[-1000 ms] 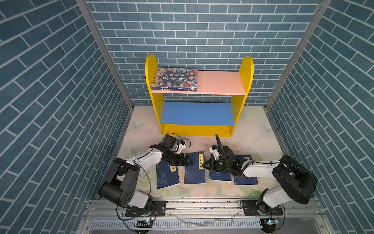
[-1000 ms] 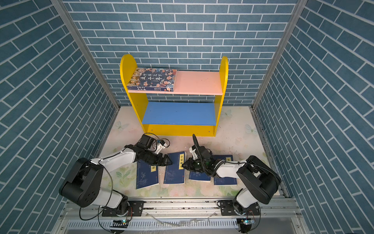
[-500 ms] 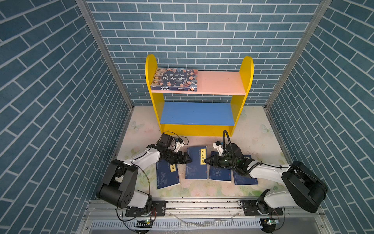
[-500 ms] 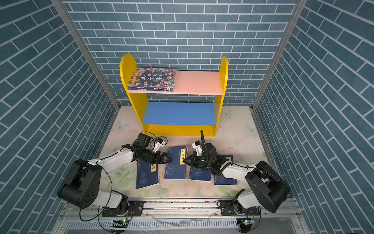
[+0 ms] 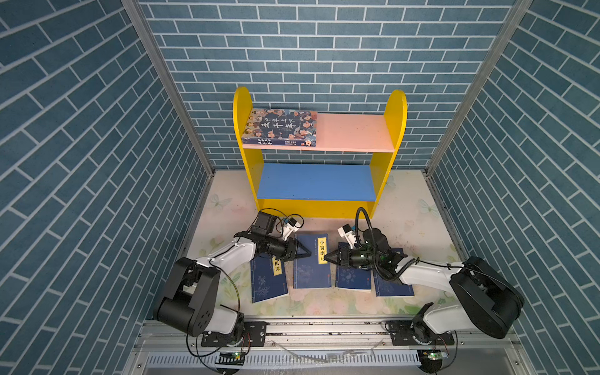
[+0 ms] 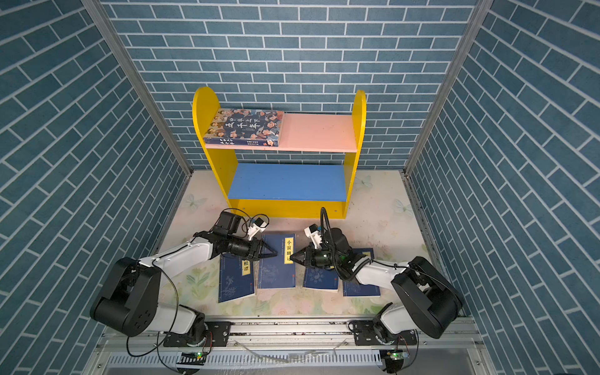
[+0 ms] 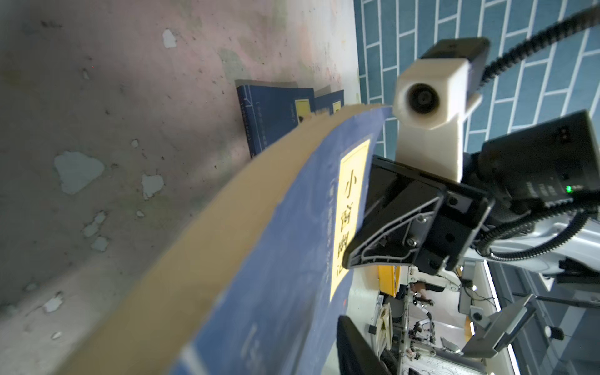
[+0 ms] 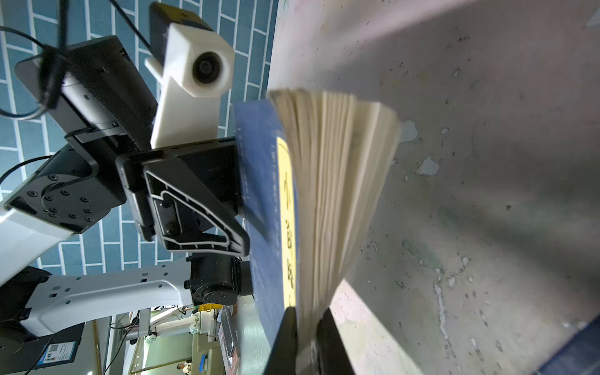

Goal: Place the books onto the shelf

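Right gripper [image 5: 326, 258] pinched on the fore-edge of the second navy book [image 5: 310, 274]. Its fingers [image 8: 287, 337] nip the book's whole thickness, cover and pages. Left gripper [image 5: 307, 255] opposite, closing over the spine edge: one finger flat on the cover, the other hidden beneath. Book bows between them, fore-edge raised off the worktop [image 5: 406, 227]. It sits in the row near the front edge, between leftmost navy book [image 5: 268, 287] and third navy book [image 5: 352, 281]; fourth navy book [image 5: 391, 287] ends the row on the right.

Risk, as I read it: pages slip or tear from that edge pinch and the book flops open; more inward squeeze buckles it further.

Cover up, long axis front-to-back, label top toward the shelf [image 5: 242, 107]. Cartoon-face book [image 5: 281, 126] lies flat at the left end of the pink upper board [image 5: 354, 133]. Blue lower board [image 5: 316, 181] holds no book.
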Controlling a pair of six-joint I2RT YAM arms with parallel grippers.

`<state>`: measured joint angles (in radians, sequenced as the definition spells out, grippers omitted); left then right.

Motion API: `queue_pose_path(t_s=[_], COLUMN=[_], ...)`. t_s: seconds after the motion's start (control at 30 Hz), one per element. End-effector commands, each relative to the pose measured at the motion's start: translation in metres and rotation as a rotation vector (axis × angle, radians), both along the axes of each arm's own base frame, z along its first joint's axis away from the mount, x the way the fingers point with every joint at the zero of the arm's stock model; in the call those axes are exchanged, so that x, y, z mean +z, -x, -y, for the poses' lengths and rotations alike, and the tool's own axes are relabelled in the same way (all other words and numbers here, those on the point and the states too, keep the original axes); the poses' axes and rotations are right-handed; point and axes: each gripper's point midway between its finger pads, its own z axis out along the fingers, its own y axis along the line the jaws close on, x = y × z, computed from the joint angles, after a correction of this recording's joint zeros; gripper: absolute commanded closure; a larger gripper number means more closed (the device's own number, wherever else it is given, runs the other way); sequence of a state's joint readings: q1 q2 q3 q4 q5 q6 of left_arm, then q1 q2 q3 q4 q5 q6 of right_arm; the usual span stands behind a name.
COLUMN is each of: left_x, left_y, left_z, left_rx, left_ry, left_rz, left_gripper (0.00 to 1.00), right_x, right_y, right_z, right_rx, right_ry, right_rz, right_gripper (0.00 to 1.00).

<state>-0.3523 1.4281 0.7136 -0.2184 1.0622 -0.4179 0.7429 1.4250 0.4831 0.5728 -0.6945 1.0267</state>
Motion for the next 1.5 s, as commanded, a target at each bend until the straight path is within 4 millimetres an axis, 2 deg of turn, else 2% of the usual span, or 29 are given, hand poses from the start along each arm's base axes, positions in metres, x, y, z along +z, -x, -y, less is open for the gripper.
queue_pose_path(t_s=[0.0, 0.07, 0.1, 0.23, 0.37, 0.47, 0.6, 0.77, 0.93, 1.17, 1.33, 1.47], left_x=[0.021, 0.022, 0.023, 0.024, 0.034, 0.047, 0.057, 0.061, 0.088, 0.131, 0.148, 0.156], left_y=[0.002, 0.002, 0.001, -0.006, -0.013, -0.013, -0.017, -0.034, -0.055, -0.07, -0.078, -0.086], left_z=[0.005, 0.004, 0.004, -0.002, -0.008, -0.011, -0.01, -0.009, -0.014, -0.016, -0.028, -0.038], left_rx=[-0.03, -0.026, -0.025, 0.009, 0.009, -0.044, -0.063, 0.036, 0.18, 0.241, 0.31, 0.343], left_ry=[0.065, 0.061, 0.062, 0.04, 0.005, -0.039, -0.064, -0.073, -0.046, -0.018, 0.03, 0.048], left_rz=[0.023, 0.027, 0.03, 0.059, 0.124, 0.161, 0.127, 0.119, 0.261, 0.333, 0.352, 0.347], left_gripper=[0.84, 0.95, 0.98, 1.0, 1.0, 1.0, 1.0, 1.0, 1.0, 1.0, 1.0, 1.0], right_x=[0.021, 0.02, 0.019, 0.019, 0.029, 0.045, 0.063, 0.083, 0.1, 0.114, 0.118, 0.128], right_y=[-0.008, -0.01, -0.01, -0.019, -0.025, -0.024, -0.018, -0.009, -0.001, 0.001, -0.002, 0.001], right_z=[-0.011, -0.011, -0.011, -0.003, 0.012, 0.019, 0.031, 0.047, 0.054, 0.038, 0.021, 0.005], right_rx=[0.016, 0.011, 0.009, -0.048, -0.119, -0.144, -0.171, -0.213, -0.226, -0.184, -0.183, -0.157], right_ry=[-0.067, -0.063, -0.061, -0.044, -0.036, -0.039, -0.044, -0.063, -0.12, -0.272, -0.297, -0.355], right_rz=[0.023, 0.02, 0.019, 0.029, 0.06, 0.104, 0.146, 0.188, 0.202, 0.168, 0.163, 0.167], right_gripper=[1.0, 0.87, 0.8, 0.55, 0.42, 0.39, 0.37, 0.35, 0.26, 0.25, 0.24, 0.24])
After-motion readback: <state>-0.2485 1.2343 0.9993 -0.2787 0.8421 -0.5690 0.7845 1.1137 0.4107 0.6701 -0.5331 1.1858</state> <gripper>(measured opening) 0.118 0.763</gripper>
